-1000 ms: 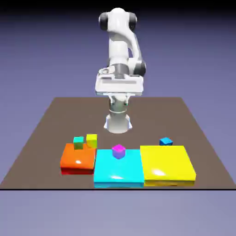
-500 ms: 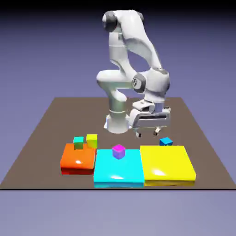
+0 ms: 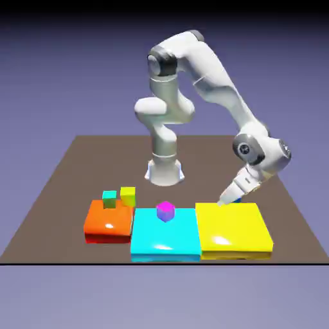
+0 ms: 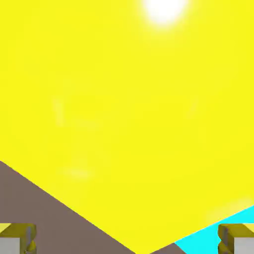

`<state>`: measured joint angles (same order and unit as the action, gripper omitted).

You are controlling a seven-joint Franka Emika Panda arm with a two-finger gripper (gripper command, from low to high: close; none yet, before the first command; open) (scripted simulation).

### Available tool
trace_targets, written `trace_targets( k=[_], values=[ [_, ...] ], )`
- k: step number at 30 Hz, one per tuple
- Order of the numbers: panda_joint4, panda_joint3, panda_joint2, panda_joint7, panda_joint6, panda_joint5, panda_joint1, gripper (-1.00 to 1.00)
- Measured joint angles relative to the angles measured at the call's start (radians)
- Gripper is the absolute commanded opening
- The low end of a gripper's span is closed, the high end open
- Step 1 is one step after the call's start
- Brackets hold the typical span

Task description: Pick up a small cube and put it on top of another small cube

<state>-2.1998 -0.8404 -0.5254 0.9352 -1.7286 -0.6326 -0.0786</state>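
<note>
The white two-finger gripper [image 3: 223, 202], jaws released, leans at the flat yellow slab [image 3: 234, 226]'s robot-side edge, probably for taking the small blue cube [image 3: 238, 200].

Magenta cube [image 3: 166, 211] atop cyan slab [image 3: 166, 233]

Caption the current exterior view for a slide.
Panda arm reaching down behind the yellow slab, its hand nearly hiding the small blue cube.
</note>
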Motion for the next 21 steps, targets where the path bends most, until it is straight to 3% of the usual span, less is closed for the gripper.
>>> trace_targets(
  k=[21],
  values=[
    [0.202,-0.470,-0.761,0.098,0.817,-0.533,0.020,0.00]
  ],
)
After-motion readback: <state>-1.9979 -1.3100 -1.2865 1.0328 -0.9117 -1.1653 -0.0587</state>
